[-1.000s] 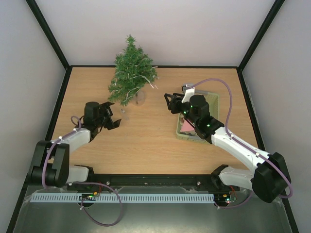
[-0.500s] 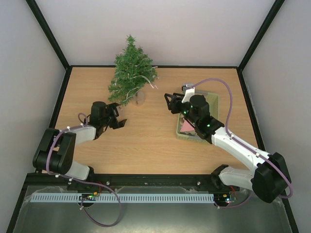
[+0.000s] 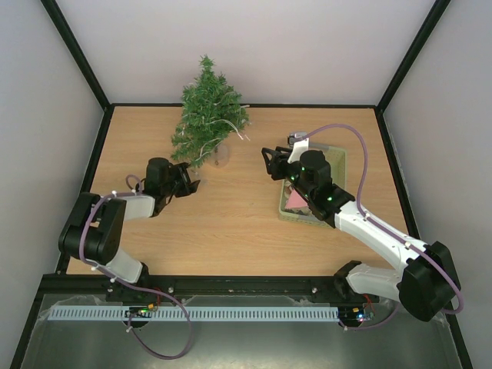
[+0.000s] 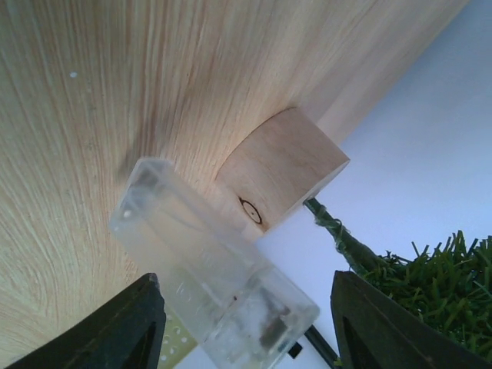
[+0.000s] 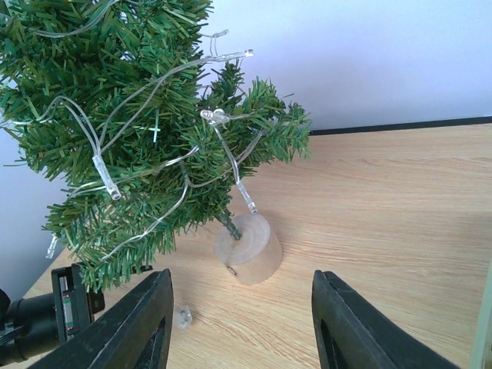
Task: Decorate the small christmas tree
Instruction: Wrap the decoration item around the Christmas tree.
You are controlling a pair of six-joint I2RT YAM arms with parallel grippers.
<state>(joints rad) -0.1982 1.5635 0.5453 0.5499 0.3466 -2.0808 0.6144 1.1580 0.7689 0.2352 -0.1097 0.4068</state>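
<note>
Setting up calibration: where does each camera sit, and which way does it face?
Top external: above and behind, looking down on the wooden table, small bushy green christmas tree, left gripper and right gripper.
Left wrist: low by the table, facing the round pale wooden base past a clear plastic box; own dark fingers at bottom.
Right wrist: level, facing the tree; own fingers at bottom.
Shared: both wrist views show the base.

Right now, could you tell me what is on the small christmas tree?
A clear-wired light string drapes over the branches of the small christmas tree. No other ornaments show. Its far side is hidden.
</note>
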